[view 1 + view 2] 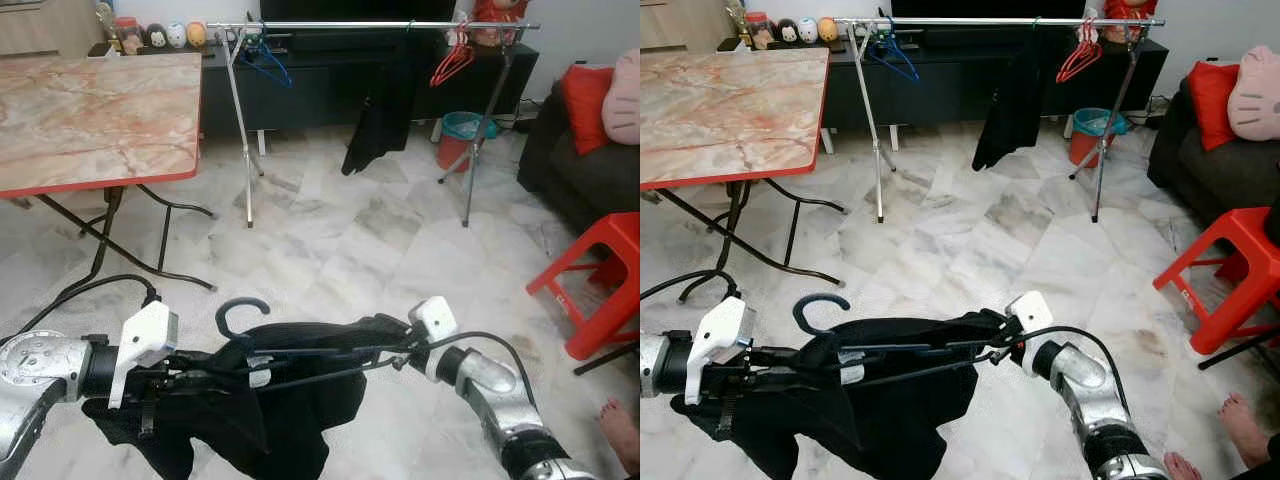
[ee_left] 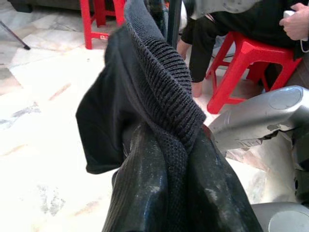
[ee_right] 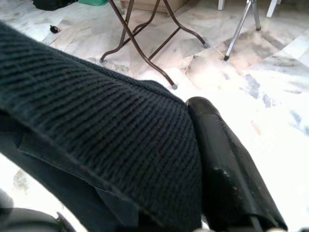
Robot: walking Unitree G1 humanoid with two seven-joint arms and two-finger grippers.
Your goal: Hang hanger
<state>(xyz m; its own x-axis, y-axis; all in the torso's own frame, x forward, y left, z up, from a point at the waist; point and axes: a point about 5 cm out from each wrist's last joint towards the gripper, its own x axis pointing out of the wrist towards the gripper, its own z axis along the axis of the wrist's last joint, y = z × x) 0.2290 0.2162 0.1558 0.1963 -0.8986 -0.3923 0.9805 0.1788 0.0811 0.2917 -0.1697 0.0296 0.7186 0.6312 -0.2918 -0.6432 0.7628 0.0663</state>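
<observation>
Left gripper [image 1: 200, 372] clamps one end of black hanger [image 1: 240, 315] carrying black garment [image 1: 250, 400]; right gripper [image 1: 385, 350] grips opposite end, fingers closed on knit. Clothes rail [image 1: 370, 24] well ahead of both grippers. Judged: pickup done; approach, hooking remain.

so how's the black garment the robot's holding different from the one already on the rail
The held black garment sits on a dark hanger carried low over the floor between the left gripper and right gripper; the hung black garment dangles from the clothes rail across the room. The held one spreads out sideways and bunched, while the hung one droops straight down. Both are black.
</observation>
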